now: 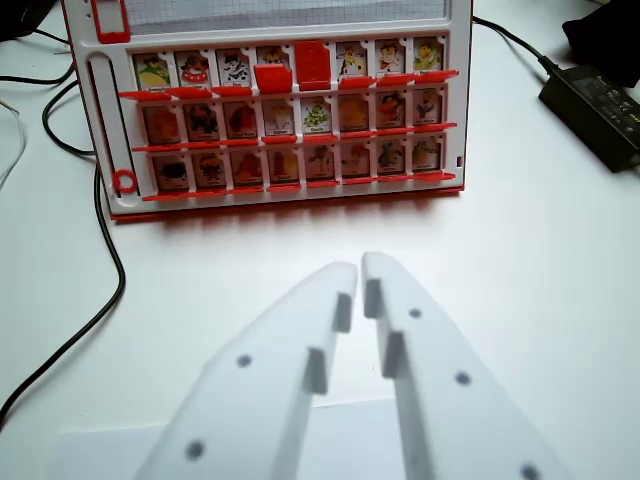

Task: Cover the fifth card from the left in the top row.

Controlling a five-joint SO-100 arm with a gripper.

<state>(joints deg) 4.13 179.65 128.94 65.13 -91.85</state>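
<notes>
Fingers (pixel 360 268) nearly clenched, empty, well short of board (pixel 285 205); fifth flap (pixel 313 64) light, stiff, hinged: nudge top edge.

gripper: white plastic two-fingered gripper (pixel 360 268) | pose: reaches from the near edge toward the far side, fingers converging to the tips | state: tips nearly together, narrow gap, nothing between | contact: none seen
</notes>
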